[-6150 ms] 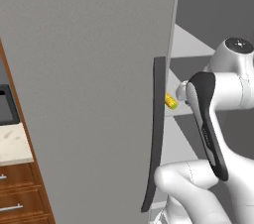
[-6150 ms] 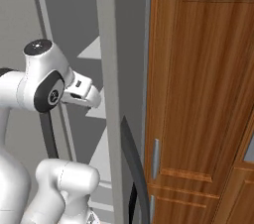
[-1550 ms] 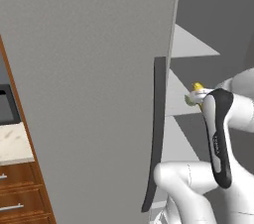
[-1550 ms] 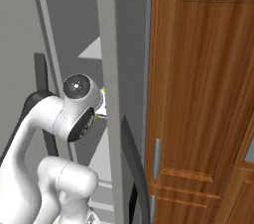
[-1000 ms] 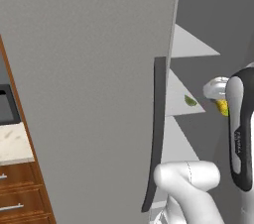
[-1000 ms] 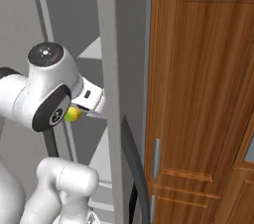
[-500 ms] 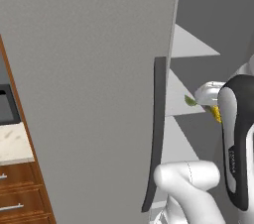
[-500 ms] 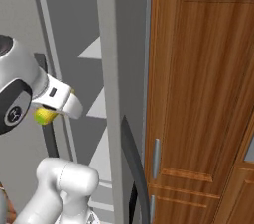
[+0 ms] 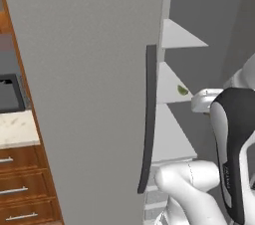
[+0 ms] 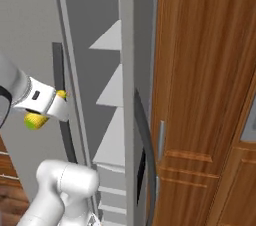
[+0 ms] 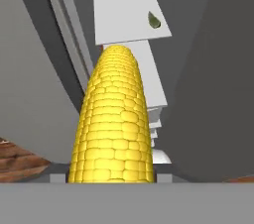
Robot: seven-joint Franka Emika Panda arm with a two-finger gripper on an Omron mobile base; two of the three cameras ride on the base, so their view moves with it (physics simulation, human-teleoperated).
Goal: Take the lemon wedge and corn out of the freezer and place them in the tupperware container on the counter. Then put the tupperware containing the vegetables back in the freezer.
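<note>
Our claw (image 10: 44, 111) is closed partway around the corn (image 11: 113, 124), which runs straight out ahead of it, outside the freezer (image 9: 89, 84). We judge the cob light, stiff and bumpy, so it should not crush, but round enough to roll between the fingers. We would keep hold near its thick middle, across the kernels. A small green piece (image 11: 154, 20), perhaps the lemon wedge, lies on a shelf (image 11: 130, 15) far beyond the corn's tip.
</note>
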